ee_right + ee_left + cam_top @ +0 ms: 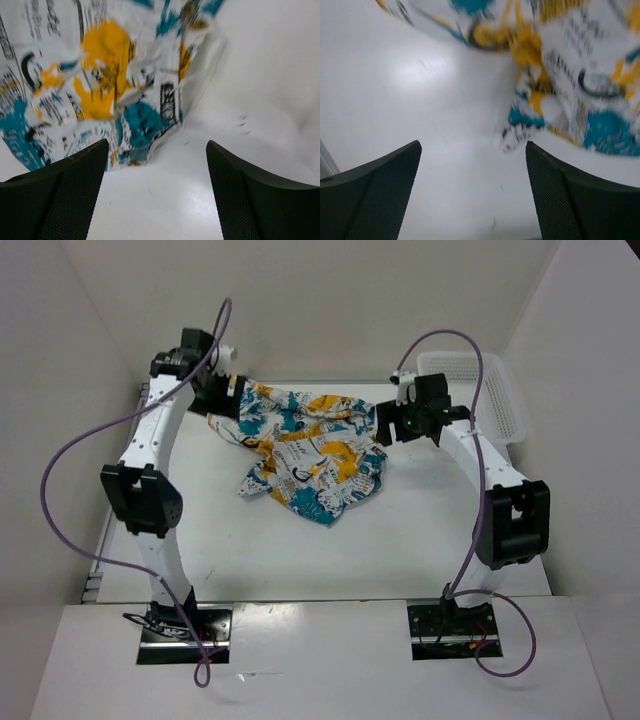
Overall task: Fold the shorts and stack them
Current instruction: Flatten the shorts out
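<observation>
Two open, empty grippers, the left gripper and right gripper, flank the crumpled shorts near the far edge of the counter, seemingly poised to pull them flat.

Honestly can't read anything here. The soft white shorts with the teal, yellow-orange and black print have lettering-like black marks, but too blurry to make out.

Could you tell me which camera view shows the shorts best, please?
The top external view: it shows the whole shorts, crumpled on the table. Each wrist view shows only a blurred, cropped part of the print.
</observation>
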Controlling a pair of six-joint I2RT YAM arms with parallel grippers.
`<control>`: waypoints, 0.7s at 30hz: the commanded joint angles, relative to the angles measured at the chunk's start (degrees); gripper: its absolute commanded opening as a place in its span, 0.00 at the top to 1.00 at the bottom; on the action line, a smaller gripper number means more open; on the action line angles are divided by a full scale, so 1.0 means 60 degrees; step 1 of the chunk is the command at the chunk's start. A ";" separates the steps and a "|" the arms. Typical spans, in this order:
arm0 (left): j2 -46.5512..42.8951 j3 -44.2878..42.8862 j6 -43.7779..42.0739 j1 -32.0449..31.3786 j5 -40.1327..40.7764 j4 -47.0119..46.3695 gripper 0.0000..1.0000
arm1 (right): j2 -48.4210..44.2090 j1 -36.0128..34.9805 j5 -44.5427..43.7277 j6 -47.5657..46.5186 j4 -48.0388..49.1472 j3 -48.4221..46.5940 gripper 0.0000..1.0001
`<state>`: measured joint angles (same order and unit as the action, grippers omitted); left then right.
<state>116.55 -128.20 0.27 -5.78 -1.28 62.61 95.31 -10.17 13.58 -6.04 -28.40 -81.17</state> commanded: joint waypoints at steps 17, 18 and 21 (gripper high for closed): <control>-0.1116 0.8198 -0.0046 -0.0633 -0.0535 -0.3858 0.17 | 0.2381 -0.0165 0.1222 0.1696 0.0940 0.0139 0.04; -0.0883 0.8082 -0.0046 -0.0633 -0.0722 -0.3945 0.23 | 0.2469 -0.0165 0.1106 0.1855 0.0940 0.0139 0.04; -0.0662 0.7964 -0.0046 -0.0633 -0.1441 -0.4208 0.25 | 0.2674 -0.0165 0.1017 0.2207 0.1130 0.0139 0.04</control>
<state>110.91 -79.96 0.21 -9.30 -5.98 40.80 110.43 -10.90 19.51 3.73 -24.88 -77.71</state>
